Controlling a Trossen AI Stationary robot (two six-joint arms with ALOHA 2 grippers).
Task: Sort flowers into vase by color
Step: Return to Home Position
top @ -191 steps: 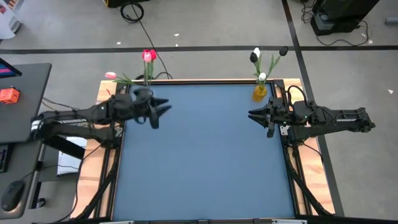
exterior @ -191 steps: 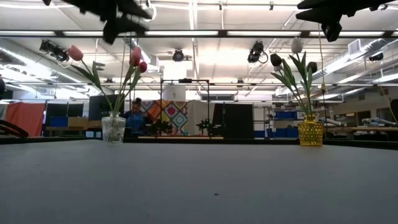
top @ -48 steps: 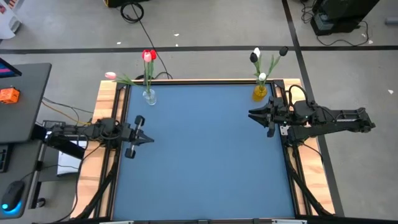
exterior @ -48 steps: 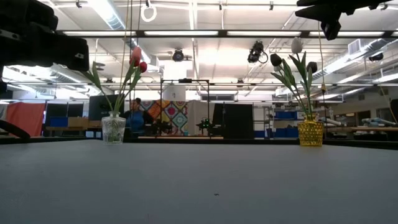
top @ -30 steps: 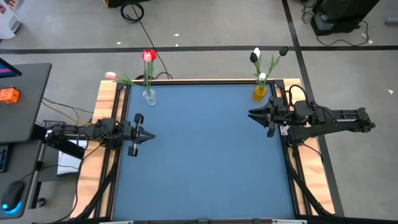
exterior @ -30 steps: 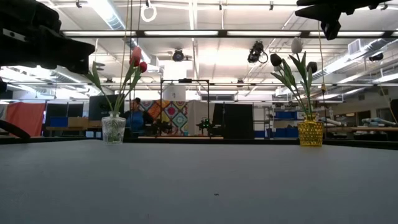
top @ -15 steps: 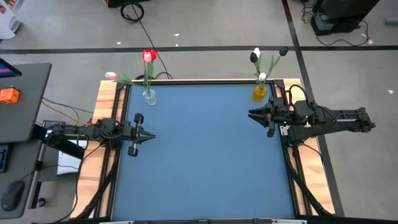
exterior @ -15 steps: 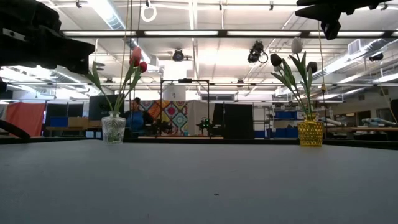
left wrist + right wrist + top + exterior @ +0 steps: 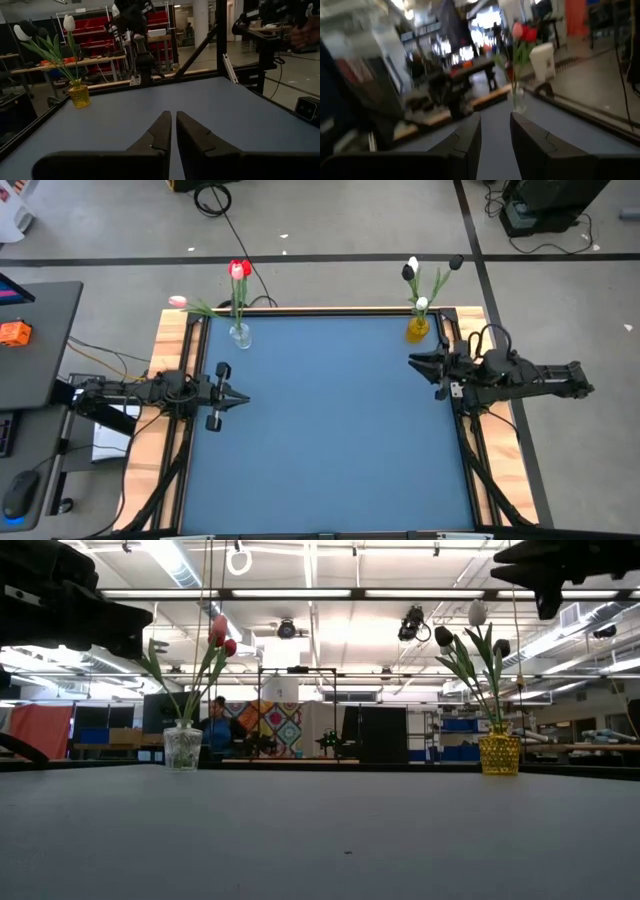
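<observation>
A clear glass vase (image 9: pixel 240 335) stands at the table's far left corner with red tulips (image 9: pixel 238 270) upright in it and a pink one (image 9: pixel 178 302) leaning out to the left. A yellow vase (image 9: pixel 418 328) at the far right corner holds white (image 9: pixel 412 264) and black (image 9: pixel 455 262) tulips by their stems. My left gripper (image 9: pixel 243 397) hovers level at the table's left edge, shut and holding nothing; in the left wrist view its fingertips (image 9: pixel 172 115) meet. My right gripper (image 9: pixel 415 364) hovers level at the right edge, just near of the yellow vase, open and holding nothing (image 9: pixel 492 122).
The blue table top (image 9: pixel 330 430) lies between the two arms. Wooden side boards (image 9: pixel 170 340) and dark frame rails run along the table's left and right edges. A desk (image 9: pixel 30 340) stands left of the table. A person (image 9: pixel 215 725) shows far off in the room.
My right gripper has drawn back a little toward the table's right edge, its fingers still apart. The left arm has sunk and its gripper has closed; both vases and the flowers have kept still.
</observation>
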